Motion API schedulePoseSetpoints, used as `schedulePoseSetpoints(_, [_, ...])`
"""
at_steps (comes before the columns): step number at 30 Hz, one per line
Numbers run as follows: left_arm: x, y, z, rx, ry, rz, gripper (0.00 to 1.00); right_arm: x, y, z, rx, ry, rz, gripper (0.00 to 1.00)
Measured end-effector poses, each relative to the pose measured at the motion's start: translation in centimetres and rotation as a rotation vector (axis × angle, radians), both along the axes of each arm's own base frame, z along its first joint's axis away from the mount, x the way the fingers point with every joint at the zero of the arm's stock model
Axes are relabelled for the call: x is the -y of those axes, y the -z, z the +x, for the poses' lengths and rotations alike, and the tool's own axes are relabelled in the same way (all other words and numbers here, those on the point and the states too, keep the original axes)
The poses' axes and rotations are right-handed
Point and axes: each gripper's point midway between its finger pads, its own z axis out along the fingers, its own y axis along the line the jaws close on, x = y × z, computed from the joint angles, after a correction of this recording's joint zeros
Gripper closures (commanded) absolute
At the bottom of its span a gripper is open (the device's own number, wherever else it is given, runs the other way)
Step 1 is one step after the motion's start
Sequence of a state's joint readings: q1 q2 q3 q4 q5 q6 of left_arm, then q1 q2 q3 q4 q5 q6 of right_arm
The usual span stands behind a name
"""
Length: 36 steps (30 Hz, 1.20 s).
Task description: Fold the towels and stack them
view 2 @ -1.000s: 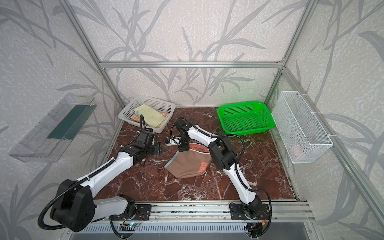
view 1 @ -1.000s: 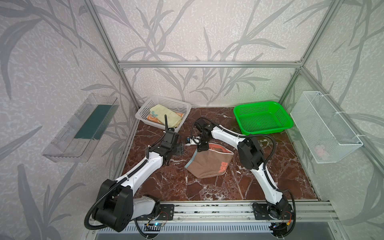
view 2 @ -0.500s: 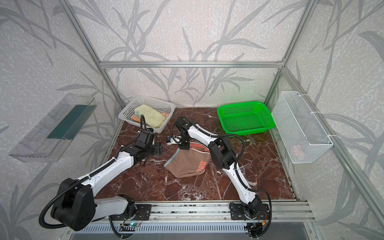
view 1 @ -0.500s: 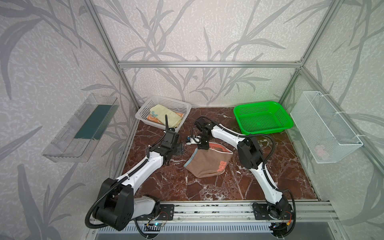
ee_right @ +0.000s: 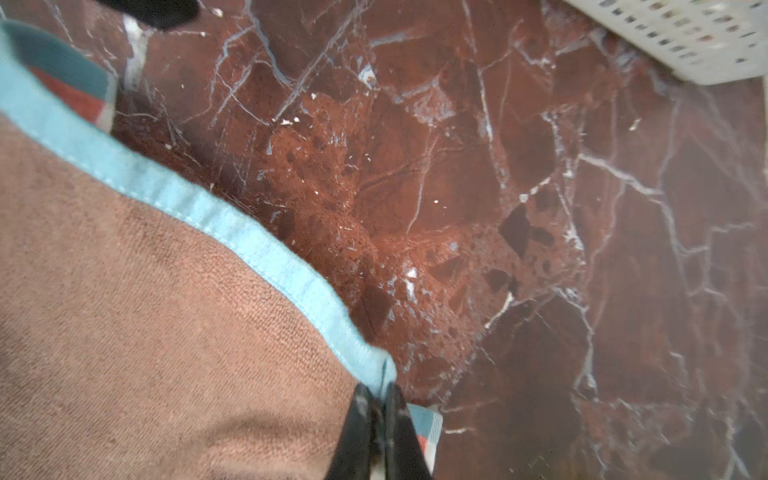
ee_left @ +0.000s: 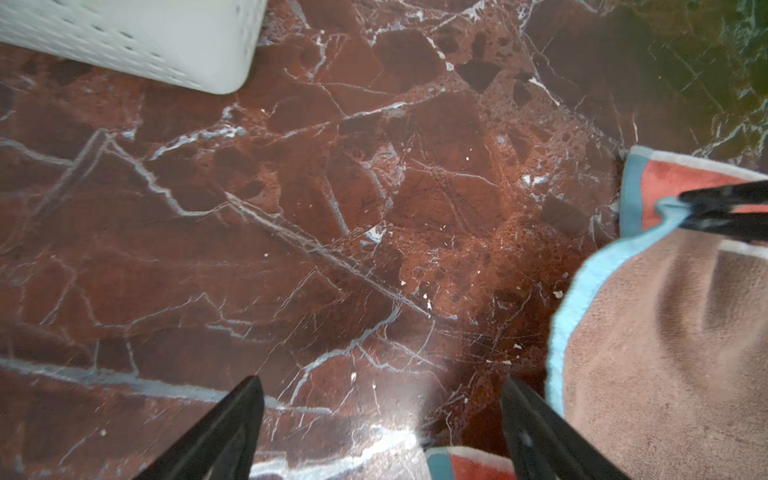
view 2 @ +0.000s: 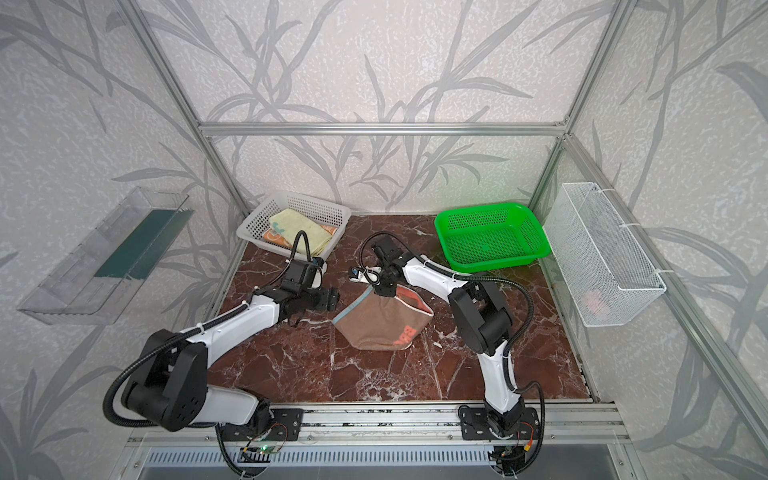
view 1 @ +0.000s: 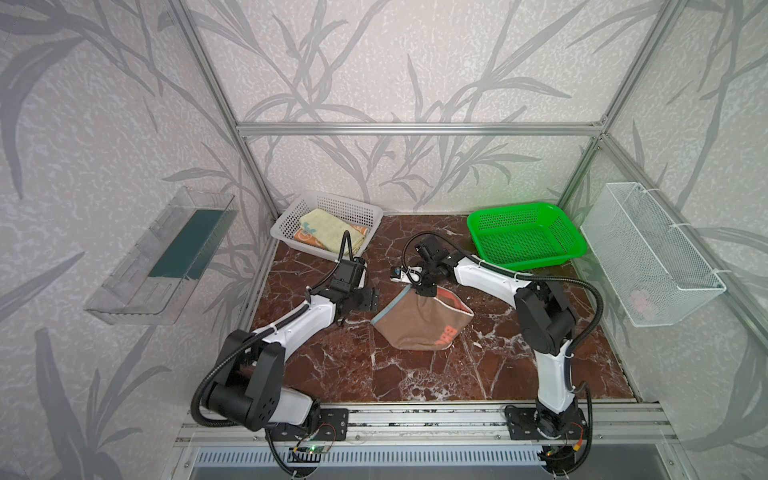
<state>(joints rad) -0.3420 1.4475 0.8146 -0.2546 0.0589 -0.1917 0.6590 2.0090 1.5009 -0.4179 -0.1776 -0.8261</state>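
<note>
A salmon-pink towel (view 1: 419, 324) (view 2: 380, 324) lies mid-table, brown side up, with a light blue hem. My right gripper (view 1: 426, 291) (view 2: 384, 291) is shut on its far corner and holds it raised, so the cloth hangs like a tent. In the right wrist view the gripper (ee_right: 376, 390) pinches the blue hem of the towel (ee_right: 145, 311). My left gripper (view 1: 370, 300) (view 2: 330, 300) stands open just left of the towel, empty; in its wrist view the gripper (ee_left: 380, 382) frames bare marble beside the towel (ee_left: 665, 353). A pale yellow towel (view 1: 328, 226) and an orange towel (view 1: 305, 237) lie in the white basket.
The white basket (view 1: 357, 208) stands at the back left, close behind my left wrist. A green basket (view 1: 515, 206) sits at the back right. A wire basket (view 1: 648, 257) hangs on the right wall and a clear shelf (view 1: 166, 257) on the left wall.
My right gripper has closed on the towel's far corner and lifted it slightly. My left gripper's jaws have opened wider beside the towel.
</note>
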Motion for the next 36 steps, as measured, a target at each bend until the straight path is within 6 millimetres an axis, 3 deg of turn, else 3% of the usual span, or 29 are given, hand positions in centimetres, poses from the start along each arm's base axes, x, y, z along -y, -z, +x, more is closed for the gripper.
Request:
schedulePoseSetpoints(12, [3.5, 0.1, 2.1, -0.002, 0.207, -0.037, 0.12, 4.1, -0.6, 0.7, 0.093, 0.1, 0.009, 1.0])
schedulePoseSetpoints(19, [5.5, -2.7, 3.5, 0.057, 0.295, -0.083, 0.12, 7.0, -2.2, -1.6, 0.157, 0.102, 0.01, 1.0])
schedulePoseSetpoints(29, [7.9, -6.6, 4.6, 0.163, 0.463, -0.054, 0.12, 10.5, -8.4, -4.1, 0.292, 0.116, 0.156, 1.0])
schedulePoseSetpoints(32, [9.0, -7.5, 4.4, 0.174, 0.548, -0.045, 0.13, 11.3, -8.7, -4.6, 0.299, 0.122, 0.166, 1.0])
schedulePoseSetpoints(36, [10.4, -7.4, 4.7, 0.134, 0.636, -0.021, 0.15, 12.0, -7.6, -5.2, 0.265, 0.139, 0.136, 1.0])
